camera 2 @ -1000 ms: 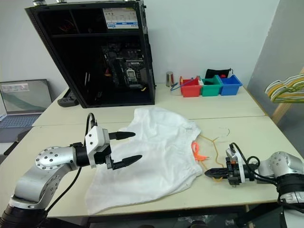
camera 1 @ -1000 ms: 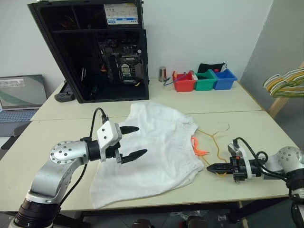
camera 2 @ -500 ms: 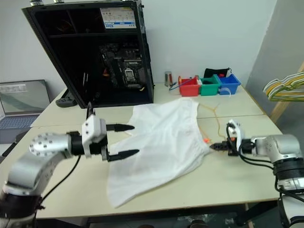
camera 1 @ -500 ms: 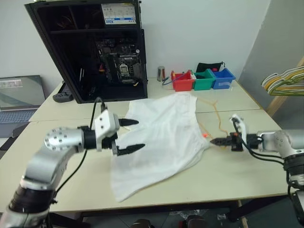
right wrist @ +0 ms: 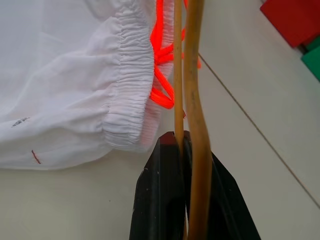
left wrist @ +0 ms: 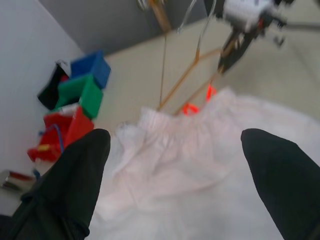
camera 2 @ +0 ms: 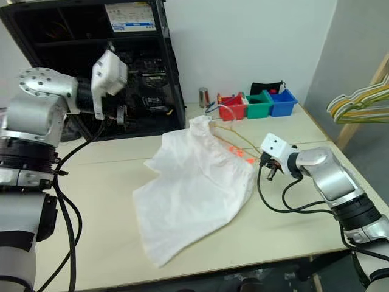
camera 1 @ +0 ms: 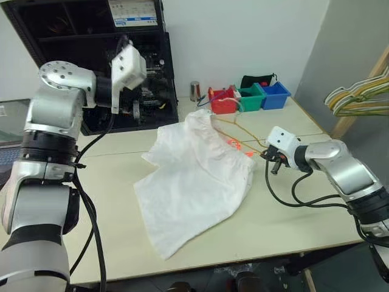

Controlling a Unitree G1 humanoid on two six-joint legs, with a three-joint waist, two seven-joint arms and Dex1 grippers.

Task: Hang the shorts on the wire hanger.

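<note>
Left eye view: I am holding the wire hanger [camera 1: 243,131] in my right gripper [camera 1: 265,157], on the right side of the table [camera 1: 292,219]. My two black fingers [right wrist: 170,200] are pinched tight together on the thin yellowish wire. In my right wrist view the wire is running straight up between them, just beside the shorts' gathered waistband [right wrist: 127,75].

The shorts [camera 1: 194,176] are big, white and thin. They are lying in the middle of the table, and their far end is standing up in a small peak where the hanger is running into the waistband. The near end is spreading out flat toward the near edge of the table. The orange drawstring [camera 1: 234,143] is showing at the waistband, close to my right gripper.

My left gripper [left wrist: 175,165] is up high on the far left, in front of the black computer case [camera 1: 91,55]. It is not touching anything. In my left wrist view its two black fingers [left wrist: 67,185] are standing wide apart, and the shorts and the hanger are lying well below them.

At the far side of the table, red [camera 1: 222,102], green [camera 1: 250,97] and blue [camera 1: 273,94] bins are sitting in a row. A bunch of coloured hangers [camera 1: 358,100] is hanging at the far right.
</note>
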